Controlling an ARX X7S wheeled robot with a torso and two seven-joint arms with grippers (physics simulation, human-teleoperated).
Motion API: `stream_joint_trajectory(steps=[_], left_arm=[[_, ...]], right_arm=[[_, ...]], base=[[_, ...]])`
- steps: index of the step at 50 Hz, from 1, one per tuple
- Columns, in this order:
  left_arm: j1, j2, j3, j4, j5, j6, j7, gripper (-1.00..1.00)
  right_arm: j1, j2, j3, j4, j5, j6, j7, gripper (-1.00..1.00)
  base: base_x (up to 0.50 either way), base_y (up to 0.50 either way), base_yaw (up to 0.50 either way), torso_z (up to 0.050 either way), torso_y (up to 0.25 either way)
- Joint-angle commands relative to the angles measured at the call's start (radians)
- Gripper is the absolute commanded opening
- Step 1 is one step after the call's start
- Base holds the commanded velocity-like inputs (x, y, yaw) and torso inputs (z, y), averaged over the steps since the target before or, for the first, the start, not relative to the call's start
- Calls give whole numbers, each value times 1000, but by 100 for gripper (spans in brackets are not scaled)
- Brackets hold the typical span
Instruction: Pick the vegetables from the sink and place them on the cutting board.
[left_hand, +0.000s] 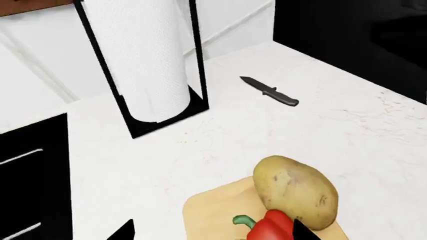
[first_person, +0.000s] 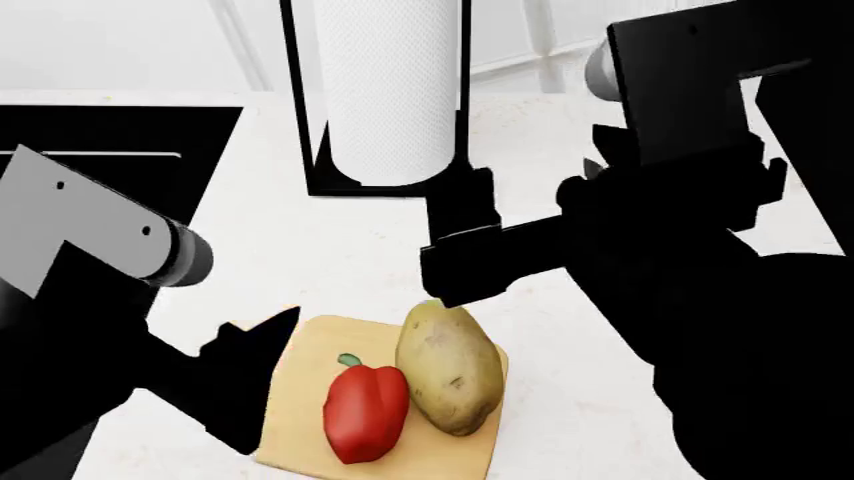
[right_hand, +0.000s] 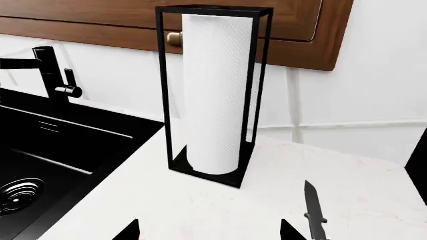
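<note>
Head view: pepper (first_person: 364, 410) and potato (first_person: 451, 368) lay touching on the cutting board (first_person: 300, 400), long axes near-parallel; left end effector (first_person: 254, 345) nearer, empty, spread wide.

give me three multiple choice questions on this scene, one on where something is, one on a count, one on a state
1. Where is the potato?
A. in the sink
B. on the cutting board, to the right of the red bell pepper in the head view
C. under the paper towel roll

2. How many knives lie on the counter?
A. none
B. one
C. three

3. What state is the left gripper in?
A. open, holding nothing
B. shut on the pepper
C. shut on the knife

Answers:
1 B: the potato lies on the board against the pepper.
2 B: a single black knife lies to the right of the paper towel holder.
3 A: its fingertips sit apart in the left wrist view, with the vegetables lying on the board.
</note>
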Motion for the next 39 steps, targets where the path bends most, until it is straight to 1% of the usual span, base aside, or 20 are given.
stream_joint_trajectory(steps=[1,2,4,7,9,11,13,16,17,20,21,23,27,30,34,36,39], left_arm=[[-9,-125,-145,27,-87,83,-56,100],[-2,-152,-175,42,-98,96,-62,100],[9,-184,-193,57,-138,102,-79,100],[29,-233,-230,82,-135,107,-86,100],[58,-270,-260,81,-125,110,-76,100],[85,-290,-285,89,-123,120,-74,100],[106,-327,-311,93,-142,122,-73,100],[90,-347,-309,89,-170,122,-93,100],[70,-366,-317,85,-198,125,-98,100],[35,-391,-319,69,-238,129,-111,100],[17,-392,-308,67,-242,127,-124,100],[9,-396,-306,67,-255,131,-132,100],[-94,-399,-248,37,-311,123,-180,100],[-143,-399,-223,26,-334,118,-199,100],[-195,-376,-186,4,-343,115,-215,100],[-246,-354,-153,-14,-351,104,-224,100],[-280,-343,-138,-34,-360,107,-230,100]], right_arm=[[-217,112,139,-261,-123,-155,-147,100],[-247,124,155,-279,-112,-159,-141,100],[-296,147,196,-299,-95,-172,-125,100],[-376,184,270,-320,-96,-203,-132,100],[-404,216,315,-334,-62,-207,-121,100],[-396,243,335,-341,-1,-199,-85,100],[-360,283,339,-333,79,-185,-31,100],[-309,310,338,-313,154,-189,19,100],[-274,328,329,-304,203,-189,42,100],[-238,355,328,-310,252,-193,73,100],[-212,381,322,-302,297,-197,99,100],[-196,394,313,-296,309,-195,113,100],[-85,423,251,-265,376,-198,176,100],[-6,429,204,-235,407,-194,197,100],[14,418,182,-234,399,-188,198,100],[3,410,184,-233,376,-185,181,100],[19,403,174,-231,377,-187,183,100]], base=[[0,0,0,0,0],[0,0,0,0,0],[0,0,0,0,0],[0,0,0,0,0],[0,0,0,0,0],[0,0,0,0,0],[0,0,0,0,0],[0,0,0,0,0],[0,0,0,0,0],[0,0,0,0,0],[0,0,0,0,0],[0,0,0,0,0],[0,0,0,0,0],[0,0,0,0,0],[0,0,0,0,0],[0,0,0,0,0],[0,0,0,0,0]])
